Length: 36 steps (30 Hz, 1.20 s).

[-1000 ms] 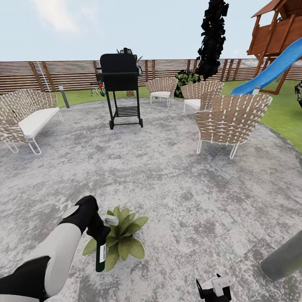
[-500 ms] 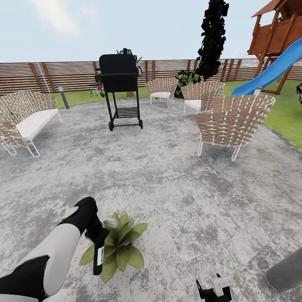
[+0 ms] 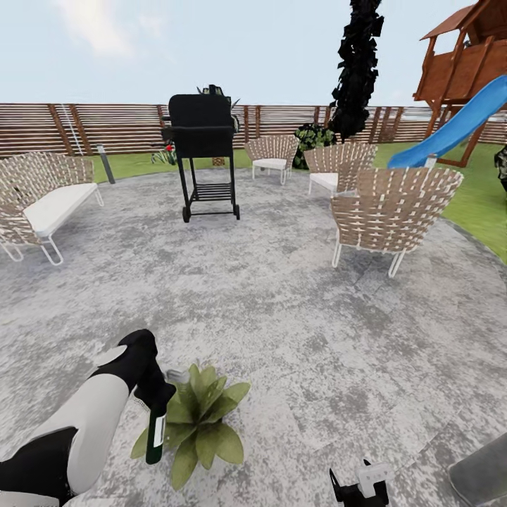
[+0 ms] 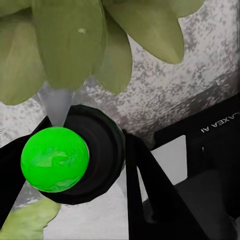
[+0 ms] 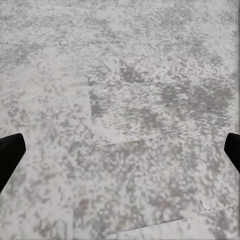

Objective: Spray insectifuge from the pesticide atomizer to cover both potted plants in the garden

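Gripping the atomizer [image 3: 155, 435] by its wide, round body beside 1 potted plant [image 3: 199, 421], the left gripper [image 3: 156, 391] holds something seemingly light, rigid, slippery; right gripper [image 5: 120, 150] spread, empty.

Lighting: bright, even daylight under a pale sky [image 3: 211, 42] with a faint cloud; no sun visible, no glare.
Shadows: weak; soft dark patches under the barbecue grill [image 3: 203, 151] and woven chairs [image 3: 394, 211]; the stone patio [image 3: 282, 296] reads flat and mottled.
Distortion: wide-angle bowing in the head view; the fence [image 3: 77, 127] curves and the slide [image 3: 458, 120] leans at the edge.
Sharpness: rendered textures soft and blotchy. In the left wrist view, the leaves [image 4: 70, 45] are smooth and close, and the green cap [image 4: 55, 159] is saturated, almost glowing. Right wrist view: paving [image 5: 120, 120] grainy, slightly blurred.
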{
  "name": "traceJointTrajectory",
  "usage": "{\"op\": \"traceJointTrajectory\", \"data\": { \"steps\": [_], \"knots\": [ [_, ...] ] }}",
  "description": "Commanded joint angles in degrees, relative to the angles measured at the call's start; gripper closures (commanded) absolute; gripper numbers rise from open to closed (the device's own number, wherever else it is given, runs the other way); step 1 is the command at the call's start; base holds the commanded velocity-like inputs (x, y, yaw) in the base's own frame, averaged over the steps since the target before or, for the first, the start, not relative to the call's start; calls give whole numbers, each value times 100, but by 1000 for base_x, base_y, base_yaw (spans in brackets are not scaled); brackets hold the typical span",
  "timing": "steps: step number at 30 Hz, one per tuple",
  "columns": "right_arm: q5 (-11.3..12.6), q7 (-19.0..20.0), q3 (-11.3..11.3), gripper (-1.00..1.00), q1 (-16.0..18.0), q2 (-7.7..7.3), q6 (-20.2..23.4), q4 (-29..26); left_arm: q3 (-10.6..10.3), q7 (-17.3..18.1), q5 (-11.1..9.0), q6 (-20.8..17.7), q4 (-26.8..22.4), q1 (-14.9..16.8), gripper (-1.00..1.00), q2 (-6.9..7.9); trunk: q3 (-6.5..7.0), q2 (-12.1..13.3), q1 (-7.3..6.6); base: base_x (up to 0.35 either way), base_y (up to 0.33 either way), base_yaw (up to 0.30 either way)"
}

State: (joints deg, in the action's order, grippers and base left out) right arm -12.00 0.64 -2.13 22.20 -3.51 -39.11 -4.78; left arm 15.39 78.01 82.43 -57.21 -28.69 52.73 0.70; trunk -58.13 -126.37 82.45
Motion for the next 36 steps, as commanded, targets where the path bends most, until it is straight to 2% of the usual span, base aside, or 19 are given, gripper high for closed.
{"op": "traceJointTrajectory", "data": {
  "steps": [1,11,15,20,23,25,27,29,36],
  "knots": [
    [-30,7,-24,-100,3,-1,-17,4,34,55,63,-53,-5,14,100,-11,-5,-2,0,57,8,0],
    [-30,7,-24,-100,3,-1,-17,4,33,56,68,-29,-5,42,100,-35,-5,-2,0,9,1,0],
    [-30,7,-24,-100,3,-1,-17,4,17,56,71,-15,2,36,100,43,-5,-2,0,0,0,0],
    [-30,0,-24,-100,3,-1,-17,4,3,56,80,4,7,-44,100,312,-5,-2,0,0,0,0],
    [-30,-2,-24,-100,3,-1,-17,4,-11,56,86,7,72,-55,100,323,-5,-2,0,9,0,0],
    [-30,-2,-24,-100,3,-1,-17,4,-98,56,107,6,258,-55,100,292,-5,-2,0,58,0,0],
    [-30,-2,-24,-100,3,-1,-17,4,-388,58,113,-13,460,-50,100,263,-5,-2,0,26,0,0],
    [-30,-2,-24,-100,3,-1,-17,4,-491,73,88,-30,502,-16,100,252,-5,-2,0,11,0,0],
    [-30,-2,-24,-100,3,-1,-17,4,-561,423,132,-45,443,204,100,207,-5,-2,0,62,0,0]
  ]
}}
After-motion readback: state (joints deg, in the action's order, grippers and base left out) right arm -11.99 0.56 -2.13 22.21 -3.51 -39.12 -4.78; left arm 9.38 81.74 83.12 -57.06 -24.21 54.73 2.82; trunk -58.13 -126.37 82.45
